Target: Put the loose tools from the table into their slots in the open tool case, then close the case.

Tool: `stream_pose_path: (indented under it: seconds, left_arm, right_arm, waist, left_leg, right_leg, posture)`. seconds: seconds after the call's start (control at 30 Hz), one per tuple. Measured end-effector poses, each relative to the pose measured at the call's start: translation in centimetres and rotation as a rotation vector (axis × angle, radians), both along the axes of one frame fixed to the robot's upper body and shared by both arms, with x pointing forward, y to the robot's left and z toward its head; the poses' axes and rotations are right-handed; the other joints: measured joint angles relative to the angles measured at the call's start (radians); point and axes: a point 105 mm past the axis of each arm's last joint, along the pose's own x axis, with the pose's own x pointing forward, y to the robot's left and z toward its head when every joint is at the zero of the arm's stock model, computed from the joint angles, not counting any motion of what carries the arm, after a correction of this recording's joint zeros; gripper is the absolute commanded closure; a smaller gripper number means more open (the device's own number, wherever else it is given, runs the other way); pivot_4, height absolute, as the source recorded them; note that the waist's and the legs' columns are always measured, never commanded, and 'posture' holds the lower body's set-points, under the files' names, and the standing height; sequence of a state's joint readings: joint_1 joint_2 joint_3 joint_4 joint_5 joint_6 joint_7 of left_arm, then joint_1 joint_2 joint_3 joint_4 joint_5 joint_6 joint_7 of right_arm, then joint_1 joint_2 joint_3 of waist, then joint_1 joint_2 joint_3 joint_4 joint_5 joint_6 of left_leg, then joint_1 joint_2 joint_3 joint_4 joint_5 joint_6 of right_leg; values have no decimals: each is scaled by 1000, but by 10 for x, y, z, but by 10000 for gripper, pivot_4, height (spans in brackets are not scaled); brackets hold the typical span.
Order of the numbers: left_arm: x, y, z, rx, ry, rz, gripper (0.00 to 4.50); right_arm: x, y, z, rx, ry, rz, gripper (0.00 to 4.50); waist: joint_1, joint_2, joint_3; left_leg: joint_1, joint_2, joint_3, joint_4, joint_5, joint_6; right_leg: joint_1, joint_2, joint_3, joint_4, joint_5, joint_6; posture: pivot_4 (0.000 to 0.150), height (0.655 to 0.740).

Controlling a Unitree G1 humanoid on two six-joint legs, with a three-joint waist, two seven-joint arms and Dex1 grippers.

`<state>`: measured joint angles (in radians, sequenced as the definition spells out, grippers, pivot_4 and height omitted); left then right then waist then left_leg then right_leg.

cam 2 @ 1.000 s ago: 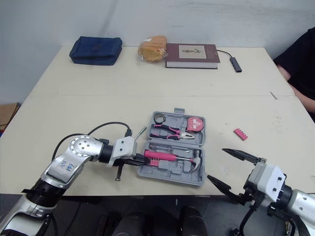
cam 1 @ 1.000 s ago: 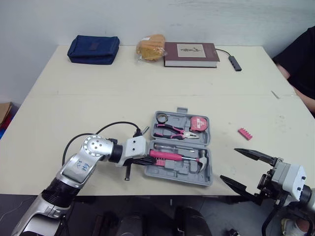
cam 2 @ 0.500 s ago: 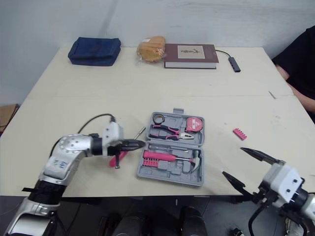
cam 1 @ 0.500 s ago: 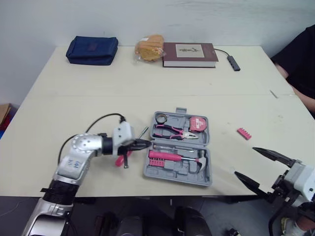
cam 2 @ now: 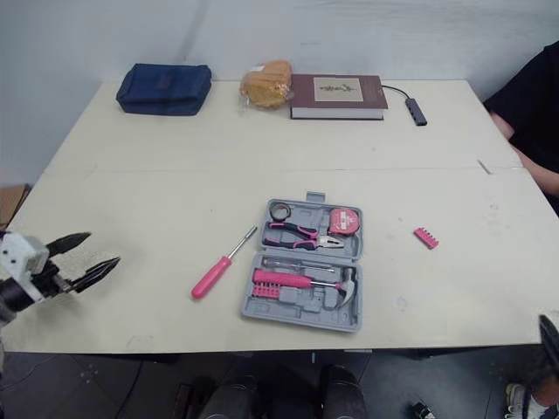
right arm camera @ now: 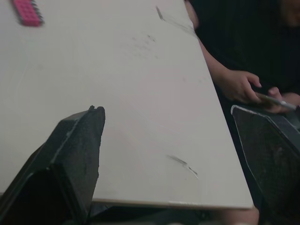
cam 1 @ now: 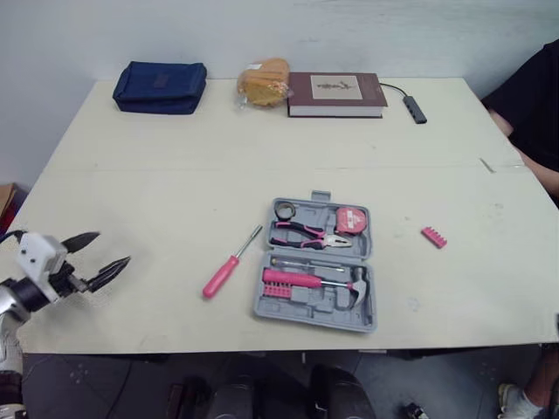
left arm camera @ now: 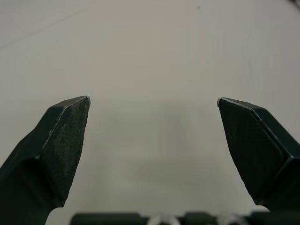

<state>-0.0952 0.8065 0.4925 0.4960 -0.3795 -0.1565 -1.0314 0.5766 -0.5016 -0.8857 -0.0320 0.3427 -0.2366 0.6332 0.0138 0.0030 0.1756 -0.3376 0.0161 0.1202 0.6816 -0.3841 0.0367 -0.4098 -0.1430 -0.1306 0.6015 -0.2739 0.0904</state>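
Note:
The grey tool case (cam 1: pixel 313 315) lies open near the table's front edge. Pink pliers (cam 1: pixel 307 234), a tape measure (cam 1: pixel 353 218) and a pink-handled hammer (cam 1: pixel 307 279) sit in it. A pink-handled screwdriver (cam 1: pixel 229 266) lies on the table just left of the case. To the case's right lies a small pink bit holder (cam 1: pixel 434 236), also in the right wrist view (right arm camera: pixel 28 11). My left gripper (cam 1: pixel 112 248) hovers open and empty at the table's left front edge, far from the tools. My right gripper (right arm camera: pixel 165 108) stands wide open over the table's right front corner, holding nothing.
At the back of the table lie a blue pouch (cam 1: pixel 161 85), a wrapped bun (cam 1: pixel 262 82), a dark red book (cam 1: pixel 336 93) and a cabled adapter (cam 1: pixel 414 107). A person in black sits at the right edge (cam 1: pixel 531 96), a hand holding a phone (right arm camera: pixel 243 86).
My left gripper has drawn back from the case to the table's left edge and opened. The screwdriver now lies bare left of the case. My right arm has pulled back almost out of the eye views.

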Motion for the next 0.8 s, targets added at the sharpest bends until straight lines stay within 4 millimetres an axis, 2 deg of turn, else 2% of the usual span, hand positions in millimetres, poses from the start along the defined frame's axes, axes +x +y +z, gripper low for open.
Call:
stream_pose_path:
  seconds: [0.07, 0.17, 0.2, 0.3, 0.37, 0.4, 0.53, 0.57, 0.63, 0.7, 0.73, 0.8]
  left_arm:
    - [-13, 13, -12, 15, 20, 48, 347]
    - [-35, 38, -26, 25, 61, 150, 347]
    - [-37, 43, -26, 23, 52, 179, 347]
    - [-29, 42, -17, 24, 5, 179, 347]
    - [-15, 28, -8, -14, -57, 142, 347]
    - [-8, 19, -5, -24, -72, 110, 347]
    - [7, -13, 2, -62, -106, 12, 347]
    - [12, -25, 6, -84, -122, -21, 347]
    - [23, -53, 16, -100, -150, -108, 347]
    - [28, -74, 24, -97, -161, -178, 347]
    - [29, -82, 29, -96, -168, -206, 347]
    - [30, -88, 35, -98, -177, -228, 347]
  right_arm:
    - [-12, -12, -6, -1, 6, -57, 0]
    - [-45, -34, -20, 19, 58, -184, 0]
    - [-53, -39, -25, 27, 68, -218, 0]
    - [-54, -42, -26, 22, 42, -229, 0]
    - [-47, -44, -29, 36, 15, -228, 0]
    - [-39, -42, -29, 41, -6, -216, 0]
    - [-18, -35, -28, 52, -36, -143, 0]
    - [-11, -32, -25, 54, -46, -113, 0]
    - [3, -26, -21, 59, -66, -57, 0]
    - [12, -23, -15, 52, -78, -23, 0]
    - [18, -22, -12, 52, -88, -6, 0]
    - [24, -20, -8, 66, -104, 9, 0]
  waist:
    - [-7, 0, 0]
    - [-16, 0, 0]
    - [-16, 0, 0]
    - [-17, 0, -1]
    - [-16, -1, -1]
    - [-16, 0, -1]
    - [-18, 4, -1]
    - [-21, 6, 0]
    - [-40, 9, 3]
    - [-50, 9, 5]
    - [-51, 10, 6]
    - [-46, 13, 8]
  left_leg:
    - [0, 0, 1, 0, -1, -1]
    - [1, 1, 1, -2, -1, -1]
    - [1, 1, 1, -1, -2, -3]
    - [4, 0, 2, -1, -1, 0]
    - [4, 0, 2, -1, -2, 1]
    - [3, 0, 2, -1, 1, -4]
    - [1, -1, -2, -3, 2, -3]
    - [-3, -3, -7, -4, 5, 2]
    - [1, -13, -37, -13, 14, 5]
    - [2, -28, -58, -19, 23, 8]
    - [3, -35, -67, -19, 25, 9]
    - [5, -44, -80, -20, 30, 11]
  right_leg:
    - [0, 0, 0, -1, 0, 0]
    - [0, 0, 0, -1, -1, -1]
    - [0, 0, 0, -1, -1, -1]
    - [2, -2, 2, 0, 1, 1]
    - [2, -3, 2, 1, 1, 1]
    - [1, -3, 2, 2, 1, 1]
    - [2, -3, -3, 3, 0, -1]
    - [11, -4, -8, 2, 0, 0]
    - [37, -10, -37, -14, 2, 6]
    - [48, -25, -57, -15, -2, 15]
    - [52, -27, -61, -12, -5, 21]
    - [56, -35, -72, -11, -8, 25]
  posture:
    - [1500, 7400]
    - [1500, 7400]
    - [1500, 7400]
    - [1500, 7400]
    - [1500, 7400]
    - [1500, 7400]
    - [1500, 7400]
    - [1500, 7400]
    - [1500, 7400]
    - [1500, 7400]
    - [1500, 7400]
    - [1500, 7400]
